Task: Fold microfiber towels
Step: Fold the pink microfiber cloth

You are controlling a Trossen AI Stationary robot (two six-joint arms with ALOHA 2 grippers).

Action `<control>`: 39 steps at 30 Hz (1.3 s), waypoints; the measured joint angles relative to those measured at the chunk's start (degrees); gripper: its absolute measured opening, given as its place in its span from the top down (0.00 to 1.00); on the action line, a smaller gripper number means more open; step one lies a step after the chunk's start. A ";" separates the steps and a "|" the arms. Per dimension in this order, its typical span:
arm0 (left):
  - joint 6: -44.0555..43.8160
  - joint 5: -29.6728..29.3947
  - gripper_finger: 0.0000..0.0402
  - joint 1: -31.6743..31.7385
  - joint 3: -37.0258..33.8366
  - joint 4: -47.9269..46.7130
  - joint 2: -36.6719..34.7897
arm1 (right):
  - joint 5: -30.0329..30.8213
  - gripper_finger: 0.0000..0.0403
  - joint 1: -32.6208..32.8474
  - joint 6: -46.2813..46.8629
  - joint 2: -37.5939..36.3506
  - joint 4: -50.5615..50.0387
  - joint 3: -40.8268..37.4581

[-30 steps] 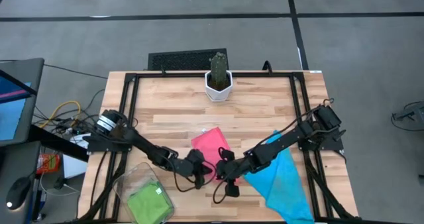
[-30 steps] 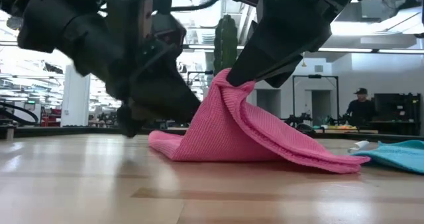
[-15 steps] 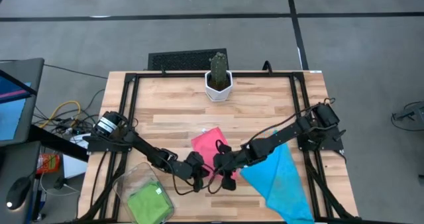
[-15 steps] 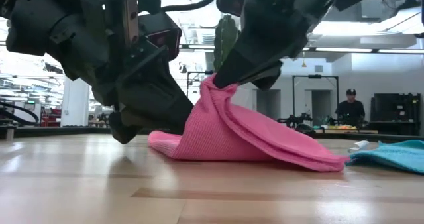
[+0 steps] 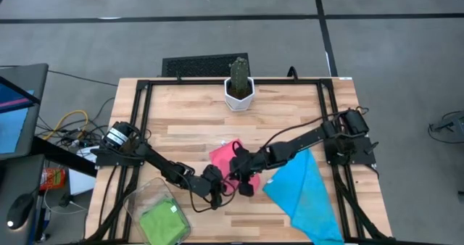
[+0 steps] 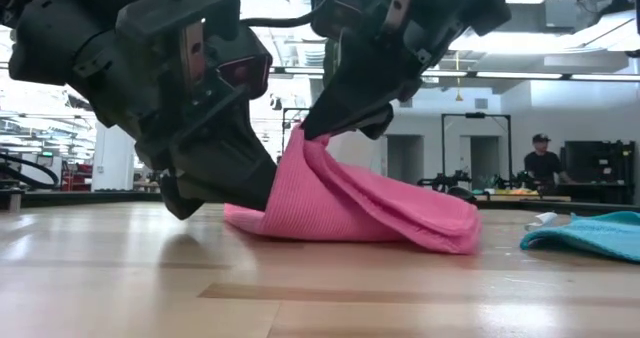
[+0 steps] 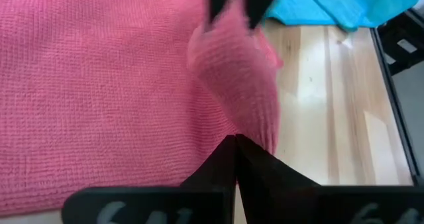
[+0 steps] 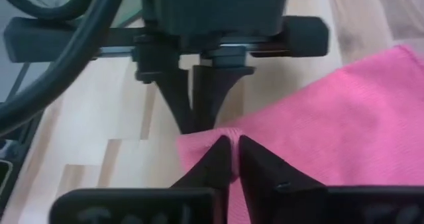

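Pink towel [image 5: 226,158] lying near the middle of the desk [image 5: 188,114], half folded, with one corner lifted and carried over the rest. Right end effector [image 6: 318,130] pinched on that raised corner, fingers almost together with only the cloth between them, as seen in the right wrist view [image 8: 228,159]. Left end effector [image 5: 215,189] fully together, low at the near edge of the same towel, tips pressed on the cloth or just at its border [image 7: 235,144]; a real grip there not clear, so better called pinning than holding.

Key relation: both end effectors facing each other across the towel, almost touching, the right above and the left below toward the front of the desk. Fold line probably running left to right between them. Lifted flap held up by the right end effector, close beside the left one's tips, so the right arm clearly nearer for laying it down.

Blue towel [image 5: 304,190] spread to the right, just beside. Green towel [image 5: 163,219] inside the clear bin [image 5: 141,194] at front left.
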 joint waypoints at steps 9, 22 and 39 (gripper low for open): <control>-0.44 0.40 1.00 -0.02 0.00 -1.92 0.00 | -0.31 0.63 -4.73 -1.64 -0.23 -3.87 2.18; -2.61 0.25 1.00 0.00 0.00 -3.50 -0.01 | 5.56 0.55 8.75 4.90 -11.27 -26.81 4.59; -2.74 0.84 1.00 0.02 0.08 -5.64 -0.06 | 10.77 0.56 19.58 15.90 4.70 -24.22 4.50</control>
